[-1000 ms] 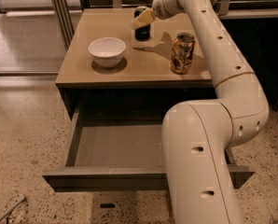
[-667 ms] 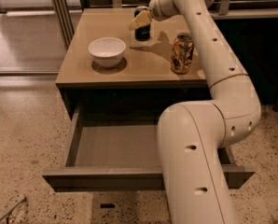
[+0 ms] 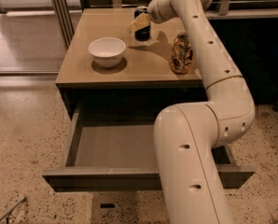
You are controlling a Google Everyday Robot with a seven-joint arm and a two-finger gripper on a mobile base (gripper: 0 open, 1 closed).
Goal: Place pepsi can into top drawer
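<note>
The pepsi can (image 3: 142,31) is dark with a silver top and stands upright near the middle of the table top (image 3: 143,64). My gripper (image 3: 139,22) is right at the can, reaching in from the right, and covers its upper front. The top drawer (image 3: 115,146) is pulled out wide below the table top, grey-brown inside, with nothing in the part I can see. My arm (image 3: 195,139) hangs over the drawer's right half and hides it.
A white bowl (image 3: 107,51) sits on the left of the table top. A gold-brown dented can (image 3: 181,54) stands on the right near the front edge. The drawer front (image 3: 101,178) juts out over the speckled floor. A dark cabinet stands to the right.
My gripper has shifted slightly left at the pepsi can. The can, bowl, dented can and drawer have not moved.
</note>
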